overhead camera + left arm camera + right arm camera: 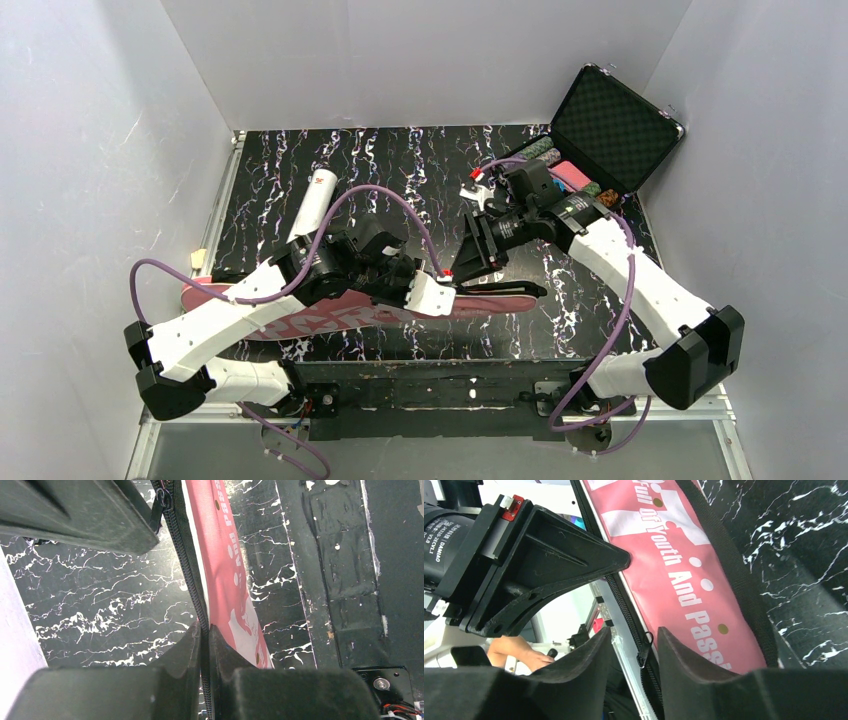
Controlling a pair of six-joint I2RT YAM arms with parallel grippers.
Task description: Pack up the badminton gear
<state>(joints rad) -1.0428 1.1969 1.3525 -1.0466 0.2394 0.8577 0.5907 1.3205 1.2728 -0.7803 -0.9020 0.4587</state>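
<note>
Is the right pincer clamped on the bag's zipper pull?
No, the right pincer stands open, the zipper pull hanging in the gap between its fingers.

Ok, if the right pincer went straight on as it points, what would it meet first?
Most likely the zipper pull, hanging in the gap between the open fingers of the right pincer, on the zip edge of the pink racket bag. Depth is unclear, but nothing shows nearer.

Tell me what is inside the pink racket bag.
Its inside cannot be seen: the pink bag shows only its fabric and zipper. The left fingers pinch the zipper edge; the pull hangs between the open right fingers.
</note>
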